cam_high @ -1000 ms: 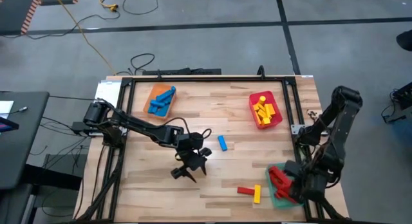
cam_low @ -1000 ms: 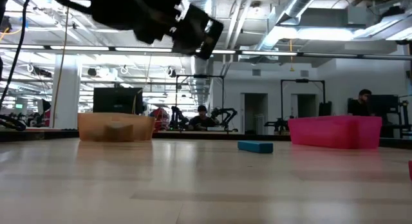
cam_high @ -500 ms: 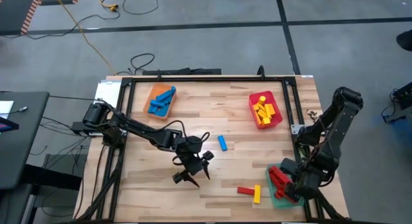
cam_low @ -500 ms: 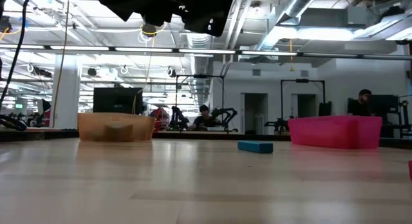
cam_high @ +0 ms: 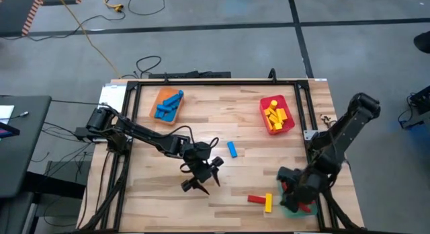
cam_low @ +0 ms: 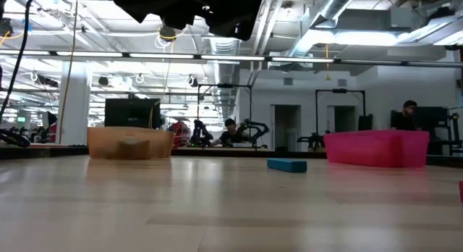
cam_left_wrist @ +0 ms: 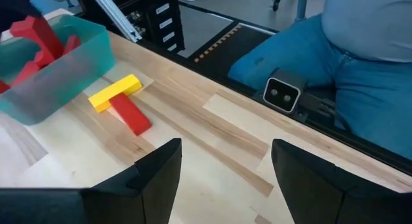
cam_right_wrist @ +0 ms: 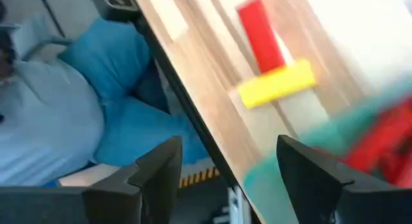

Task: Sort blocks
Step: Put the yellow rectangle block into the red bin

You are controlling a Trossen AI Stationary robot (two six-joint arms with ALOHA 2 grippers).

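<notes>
Three loose blocks, one blue (cam_high: 232, 149), one red (cam_high: 255, 199), one yellow (cam_high: 268, 202); both grippers (cam_high: 201, 175) (cam_high: 290, 182) gape empty.

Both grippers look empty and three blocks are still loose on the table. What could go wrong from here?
1. The loose red block and yellow block touch in a T; grabbing one may drag the other.
2. They lie right beside the green tray, so the open right gripper may bump its wall.
3. The open left gripper hovers near the lone blue block at mid-table; both arms heading for the pair might collide.
</notes>
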